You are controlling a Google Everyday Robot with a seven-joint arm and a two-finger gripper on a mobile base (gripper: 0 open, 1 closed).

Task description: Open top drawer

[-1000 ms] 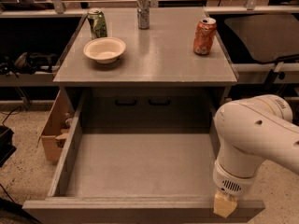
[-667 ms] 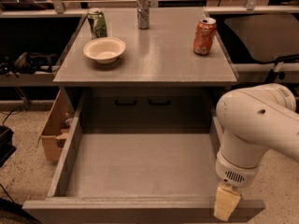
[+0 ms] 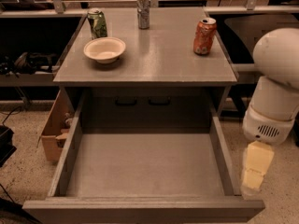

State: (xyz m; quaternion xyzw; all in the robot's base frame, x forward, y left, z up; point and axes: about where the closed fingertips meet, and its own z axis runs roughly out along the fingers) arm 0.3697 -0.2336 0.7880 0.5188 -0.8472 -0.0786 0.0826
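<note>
You have a single view. It looks from above and in front of the grey cabinet, tilted steeply down and facing its front. It sits close: the top drawer fills the lower middle, its front panel along the bottom edge. The gripper hangs at the lower right, just outside the drawer's right wall.

Drawer: plain grey
Tabletop: grey
Bowl: cream
Left can: green
Middle can: silver
Right can: orange-red
Arm: white
Gripper: pale yellow, just right of the drawer's front corner
Floor: speckled beige
Box: brown
</note>
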